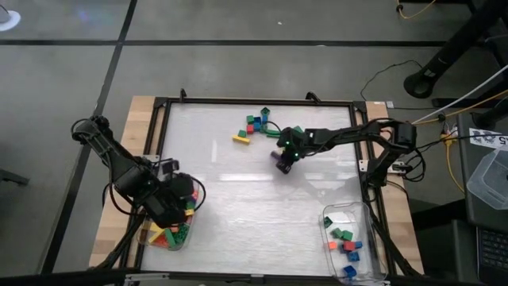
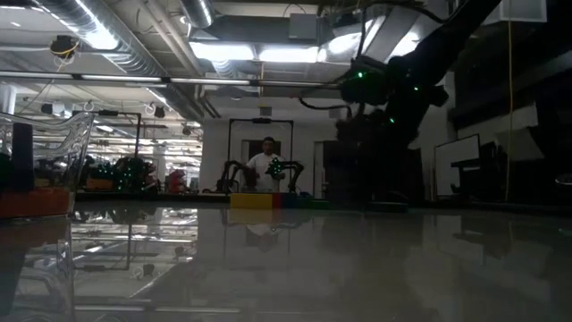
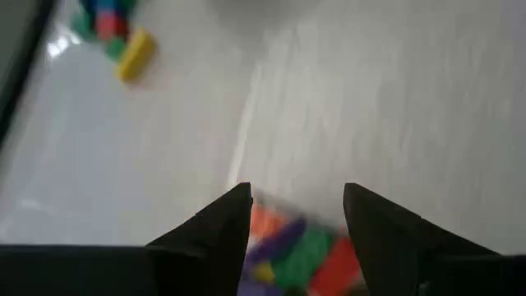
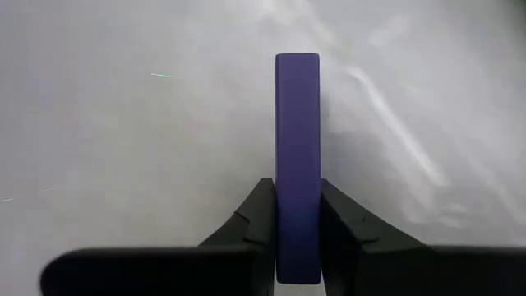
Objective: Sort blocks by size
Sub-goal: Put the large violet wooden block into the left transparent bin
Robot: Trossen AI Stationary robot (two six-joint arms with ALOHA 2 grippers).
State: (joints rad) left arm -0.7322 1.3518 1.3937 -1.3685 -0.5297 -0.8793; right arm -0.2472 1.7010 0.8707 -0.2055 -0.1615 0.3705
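High view: sort looks well along, I reckon — left tub [image 1: 169, 236] and right tub [image 1: 355, 242] both hold blocks, a small cluster of blocks [image 1: 255, 125] is left at the far middle of the bench [image 1: 238, 199], wide bare surface between. Left wrist: my left hand [image 3: 296, 215] hangs open and empty over its tub. Right wrist: my right hand [image 4: 296, 215] is clamped on a long purple block [image 4: 297, 156], just beside the cluster, well inside the frame rails [image 1: 159, 143]

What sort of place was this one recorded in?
Probably a robotics lab or workshop. The low view shows exposed ceiling ducts, strip lights and more robot arms beside a person in the background; from above, cables trail over a bare floor.
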